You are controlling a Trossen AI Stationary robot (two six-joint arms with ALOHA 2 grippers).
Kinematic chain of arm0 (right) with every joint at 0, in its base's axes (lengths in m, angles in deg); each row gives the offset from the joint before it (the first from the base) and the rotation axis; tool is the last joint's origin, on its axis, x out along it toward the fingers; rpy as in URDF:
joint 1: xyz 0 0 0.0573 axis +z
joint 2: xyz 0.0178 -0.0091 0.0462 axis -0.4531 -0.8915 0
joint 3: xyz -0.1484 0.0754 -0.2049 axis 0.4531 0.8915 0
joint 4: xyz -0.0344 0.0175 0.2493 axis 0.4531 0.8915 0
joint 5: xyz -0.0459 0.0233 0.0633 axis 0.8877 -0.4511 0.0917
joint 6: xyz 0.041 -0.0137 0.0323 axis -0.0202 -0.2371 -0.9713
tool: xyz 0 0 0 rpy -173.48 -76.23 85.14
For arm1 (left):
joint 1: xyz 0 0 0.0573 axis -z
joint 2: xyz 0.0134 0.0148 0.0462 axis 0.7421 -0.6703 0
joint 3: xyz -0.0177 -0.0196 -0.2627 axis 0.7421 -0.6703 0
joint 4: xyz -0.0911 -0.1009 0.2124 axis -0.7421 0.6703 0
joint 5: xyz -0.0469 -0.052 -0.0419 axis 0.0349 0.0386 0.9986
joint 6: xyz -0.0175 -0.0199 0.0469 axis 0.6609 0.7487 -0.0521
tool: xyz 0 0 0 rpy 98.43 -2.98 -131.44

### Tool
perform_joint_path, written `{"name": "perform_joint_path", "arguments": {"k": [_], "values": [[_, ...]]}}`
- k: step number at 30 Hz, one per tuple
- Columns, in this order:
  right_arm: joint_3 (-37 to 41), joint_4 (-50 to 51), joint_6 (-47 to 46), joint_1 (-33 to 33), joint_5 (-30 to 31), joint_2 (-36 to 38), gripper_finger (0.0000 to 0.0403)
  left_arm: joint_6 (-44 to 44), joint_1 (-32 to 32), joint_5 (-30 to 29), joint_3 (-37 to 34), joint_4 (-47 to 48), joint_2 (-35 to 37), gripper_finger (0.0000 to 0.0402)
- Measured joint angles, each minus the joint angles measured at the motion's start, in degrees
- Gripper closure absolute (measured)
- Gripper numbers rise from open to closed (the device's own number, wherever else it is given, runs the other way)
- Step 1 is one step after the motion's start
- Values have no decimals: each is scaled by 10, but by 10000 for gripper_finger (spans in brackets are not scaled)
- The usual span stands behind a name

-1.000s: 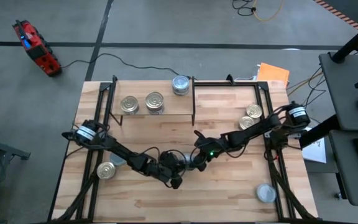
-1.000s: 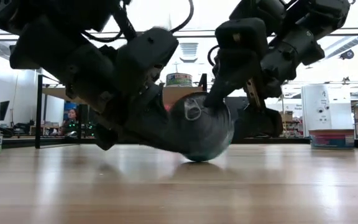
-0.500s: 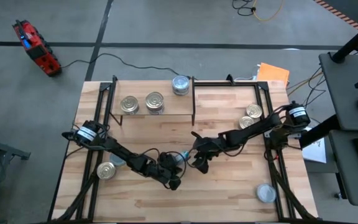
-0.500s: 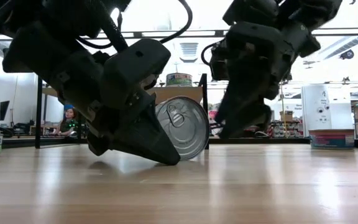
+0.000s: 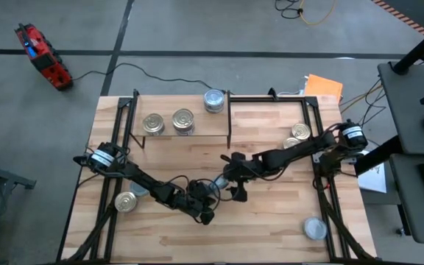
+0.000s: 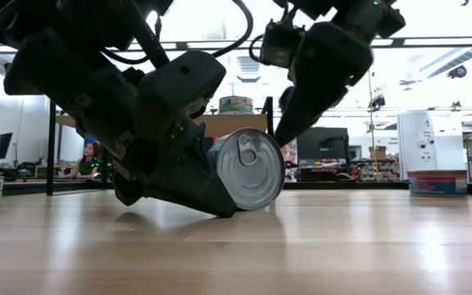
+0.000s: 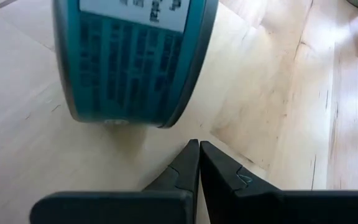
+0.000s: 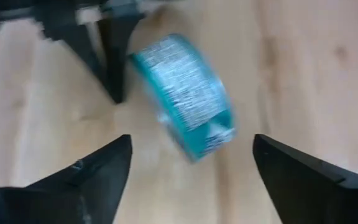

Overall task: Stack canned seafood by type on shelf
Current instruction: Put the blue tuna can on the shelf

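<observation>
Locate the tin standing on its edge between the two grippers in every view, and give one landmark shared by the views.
High view: the teal tin lies mid-table, between the arms.
Low view: the tin is centre frame, silver lid facing the camera, tilted on its rim.
Left wrist view: its teal side fills the upper part.
Right wrist view: the tin sits centre, tilted.
Shared landmark: the shut left gripper, beside the tin.

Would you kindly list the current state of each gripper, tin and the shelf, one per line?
Left gripper: shut, tips on the table beside the teal tin, holding nothing.
Right gripper: open, above the teal tin, holding nothing.
Teal tin: on its edge, leaning against the left gripper.
Shelf: carries two gold-lidded tins and one silver-lidded tin, all upright.
</observation>
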Motion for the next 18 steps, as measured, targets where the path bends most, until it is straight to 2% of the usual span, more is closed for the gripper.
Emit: {"name": "perform_joint_path", "arguments": {"k": [3,6,15,18], "values": [[-11,-1,24,-8,22,-1,53,0,0,1,0,1,0,401],[-17,-3,55,-16,7,-1,46,2,0,1,0,1,0,401],[-17,-46,75,-20,-74,-47,82,11,0,-2,0,1,0,402],[-17,-57,61,-20,-82,-54,98,17,0,-3,0,1,0,402]]}}
